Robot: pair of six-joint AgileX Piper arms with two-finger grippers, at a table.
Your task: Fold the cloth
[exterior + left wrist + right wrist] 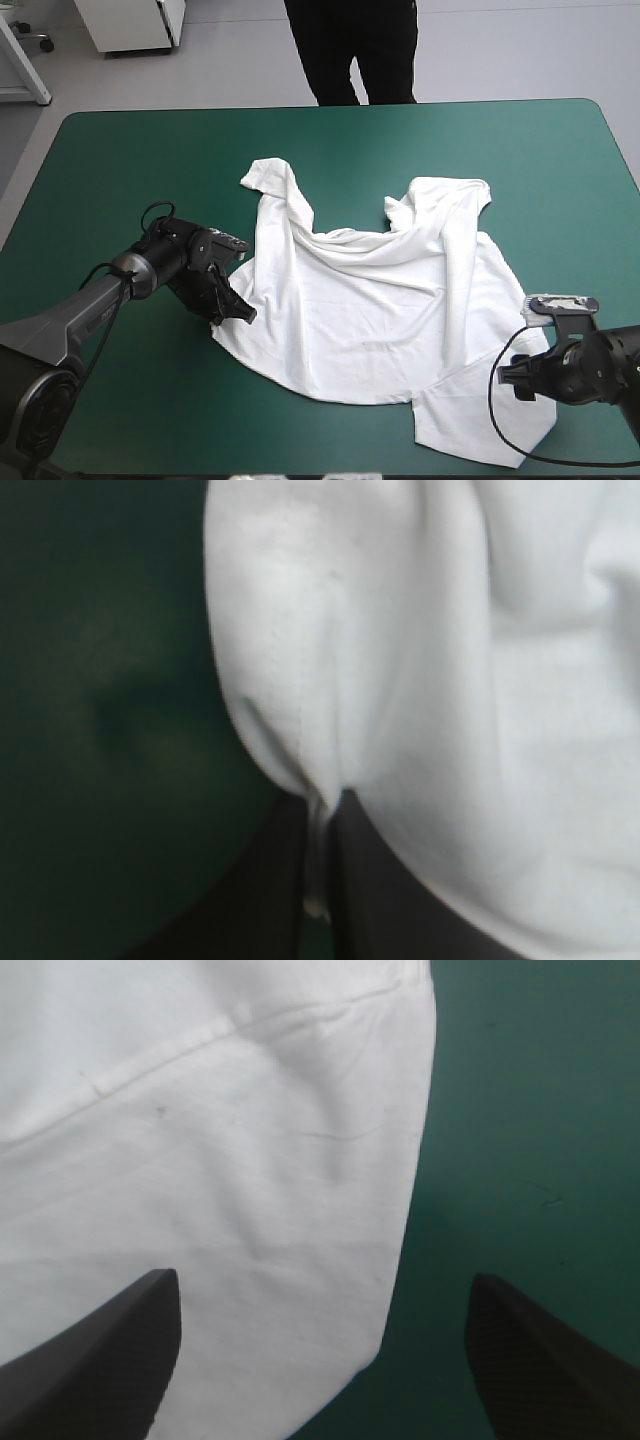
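Note:
The white T-shirt [380,300] lies partly spread and wrinkled on the teal-green cover [130,170], one sleeve folded up toward the far side. My left gripper [232,312] sits at the shirt's left edge, fingers all but shut with a pinch of white fabric [330,680] between them. At the shirt's near right part my right gripper [512,378] hovers low with its fingers [110,1345] wide apart. A hemmed corner of the T-shirt [200,1190] lies between and ahead of them.
Bare teal-green cover [530,1120] runs beside the shirt's edge under the right gripper. The table's near edge [300,473] lies close behind both arms.

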